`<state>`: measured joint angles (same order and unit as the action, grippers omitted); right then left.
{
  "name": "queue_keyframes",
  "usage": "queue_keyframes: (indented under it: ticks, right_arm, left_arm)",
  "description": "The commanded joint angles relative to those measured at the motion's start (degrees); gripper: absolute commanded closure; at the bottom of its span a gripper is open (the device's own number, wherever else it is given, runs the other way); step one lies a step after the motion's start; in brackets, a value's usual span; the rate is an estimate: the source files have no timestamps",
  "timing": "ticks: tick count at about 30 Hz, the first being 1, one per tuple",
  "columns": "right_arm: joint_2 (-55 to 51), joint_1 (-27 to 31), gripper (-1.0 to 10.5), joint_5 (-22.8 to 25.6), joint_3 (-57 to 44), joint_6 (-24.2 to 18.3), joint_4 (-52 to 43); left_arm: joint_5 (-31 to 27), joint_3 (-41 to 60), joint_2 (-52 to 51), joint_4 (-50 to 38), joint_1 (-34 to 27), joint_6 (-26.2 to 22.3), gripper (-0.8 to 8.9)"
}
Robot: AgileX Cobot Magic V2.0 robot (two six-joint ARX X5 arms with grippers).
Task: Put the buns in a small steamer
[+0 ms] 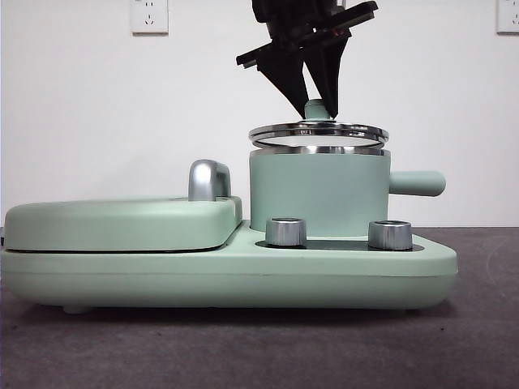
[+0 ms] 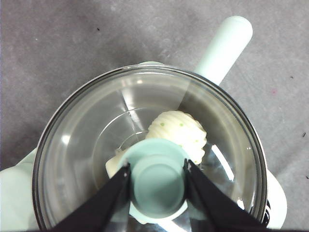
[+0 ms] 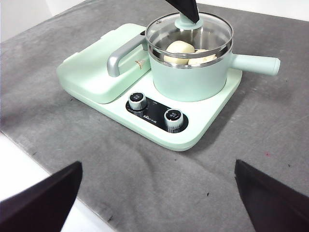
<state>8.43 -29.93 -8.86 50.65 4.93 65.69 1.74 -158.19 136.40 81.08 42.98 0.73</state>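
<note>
Your left claw [image 1: 318, 104] is clamped on the green knob [image 2: 158, 180] of the lid [image 1: 318, 132], one black jaw pressed against each side of it. The lid hangs tilted just above the steel rim of the small steamer [image 1: 316, 194], with a thin gap showing between lid and rim in the front view, wider on the side away from the handle.

Both buns sit inside the steamer, directly beneath that claw. Through the glass of the lid you can see the ridged bun [image 2: 178, 133] with its small green specks just past the knob, and a sliver of the smooth bun [image 3: 179, 50] beside it. From the right wrist view the two lie side by side, touching, below the rim.

The steamer stands on the cooker base [image 1: 243, 267], behind the two steel dials [image 3: 155, 108], its stubby handle [image 1: 418, 183] pointing away from the flat griddle lid [image 1: 122, 223].

Your right claw [image 3: 157, 195] waits well clear of the steamer over the grey surface [image 3: 270, 145], jaws spread wide and holding nothing.
</note>
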Motion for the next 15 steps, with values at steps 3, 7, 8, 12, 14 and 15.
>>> queue_keyframes:
  ticks: [3, 7, 8, 12, 14, 15]
  right_arm:
    - [0.0, -0.3, 4.4, 0.1, 0.4, 0.7, -0.5]
    - [0.0, -0.3, 4.4, 0.0, 0.4, 1.1, -0.5]
    - [0.0, -0.3, 4.4, 0.0, 0.4, 1.1, -0.5]
    - [0.0, -0.3, 4.4, 0.1, 0.4, 1.1, -0.5]
    - [0.0, -0.3, 4.4, 0.1, 0.4, 1.1, -0.5]
    - [0.0, -0.3, 4.4, 0.1, 0.4, 1.1, -0.5]
  left_arm:
    - [0.2, -1.0, 1.6, -1.0, 0.6, -0.7, 7.98]
    - [0.2, -1.0, 2.2, -0.9, 0.5, -1.6, 7.98]
    - [0.2, -1.0, 2.3, -0.9, 0.5, -1.6, 7.98]
    - [0.2, -1.0, 3.0, -1.0, 0.8, -1.6, 7.98]
    - [0.2, -1.0, 3.6, -0.8, 0.8, -1.6, 7.98]
    - [0.2, -1.0, 4.0, -0.7, 0.9, -1.6, 7.98]
